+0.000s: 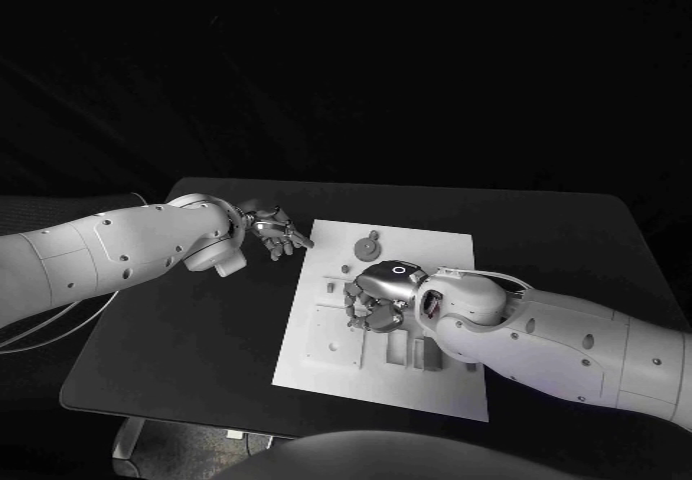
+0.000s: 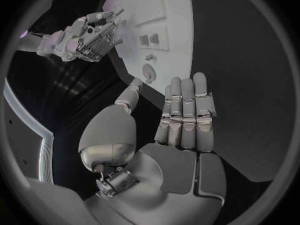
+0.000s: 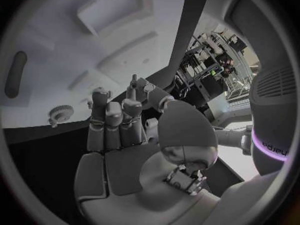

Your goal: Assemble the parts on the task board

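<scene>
The white task board [image 1: 433, 250] lies in the middle of the black table. A round toothed part [image 1: 369, 245] lies flat near its far end, also seen as the toothed part [image 3: 60, 114] and the round part [image 2: 149, 73]. Small parts [image 1: 330, 286] sit near the board's left edge. My right hand [image 1: 378, 297] hovers well above the board's middle, fingers [image 3: 112, 116] bent and the thumb close to them; whether it pinches anything is unclear. My left hand [image 1: 274, 232] is off the board's far left corner, fingers [image 2: 186, 110] straight and together, holding nothing.
Recessed slots [image 1: 397, 348] and raised blocks mark the board's near half; a dark oblong slot [image 3: 15, 75] shows by the right hand. Bare black table [image 1: 188, 330] lies left of the board, with more on the right [image 1: 577, 250].
</scene>
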